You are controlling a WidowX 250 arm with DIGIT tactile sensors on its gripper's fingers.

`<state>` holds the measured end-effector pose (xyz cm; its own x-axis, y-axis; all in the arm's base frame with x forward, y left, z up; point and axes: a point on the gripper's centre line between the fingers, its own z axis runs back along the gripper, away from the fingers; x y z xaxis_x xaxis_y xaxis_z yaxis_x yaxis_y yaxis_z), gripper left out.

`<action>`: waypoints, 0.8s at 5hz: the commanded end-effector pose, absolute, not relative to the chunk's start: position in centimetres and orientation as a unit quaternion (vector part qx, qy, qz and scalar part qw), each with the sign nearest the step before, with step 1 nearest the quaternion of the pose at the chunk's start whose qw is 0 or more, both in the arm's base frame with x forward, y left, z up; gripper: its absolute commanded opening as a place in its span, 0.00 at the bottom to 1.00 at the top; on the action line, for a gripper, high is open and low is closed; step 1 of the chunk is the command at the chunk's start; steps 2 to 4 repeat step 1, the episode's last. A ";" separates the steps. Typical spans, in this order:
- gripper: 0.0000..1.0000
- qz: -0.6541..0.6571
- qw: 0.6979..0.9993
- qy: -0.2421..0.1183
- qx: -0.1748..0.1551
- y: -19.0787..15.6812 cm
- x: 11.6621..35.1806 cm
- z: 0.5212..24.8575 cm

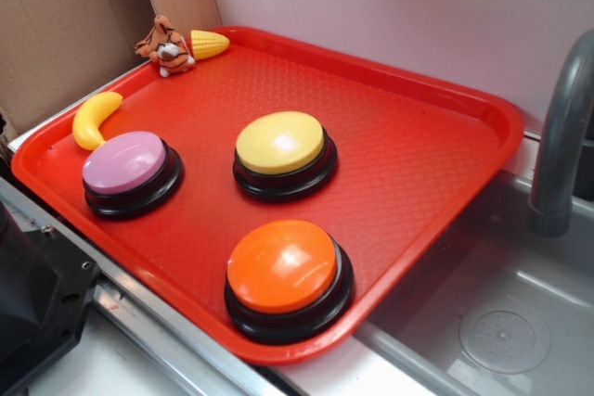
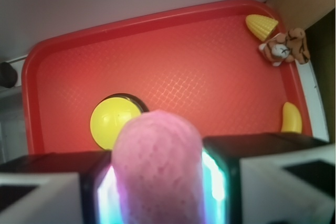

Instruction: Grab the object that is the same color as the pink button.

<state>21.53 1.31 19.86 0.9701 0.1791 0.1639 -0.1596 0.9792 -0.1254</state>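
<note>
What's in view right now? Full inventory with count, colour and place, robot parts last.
tray: 1, red, on the counter beside the sink
pink button: 1, pale pink dome on black base, tray's near-left part in the exterior view
yellow button: 1, yellow dome on black base, middle of tray
orange button: 1, orange dome on black base, near edge of tray
banana: 1, yellow, tray's left edge behind the pink button
corn: 1, yellow, far corner of tray
tiger toy: 1, orange and white, next to the corn
sink: 1, grey, right of tray
faucet: 1, grey, above the sink
pink object: 1, pale pink, between the fingers, above the tray
gripper: 1, black, shut on the pink object
</note>
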 end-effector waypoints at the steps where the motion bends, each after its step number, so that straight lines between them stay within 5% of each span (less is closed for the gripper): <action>1: 0.00 0.107 0.987 -0.104 -0.060 1.8 22.5 19.3; 4: 0.00 0.107 0.987 -0.104 -0.060 1.8 22.5 19.3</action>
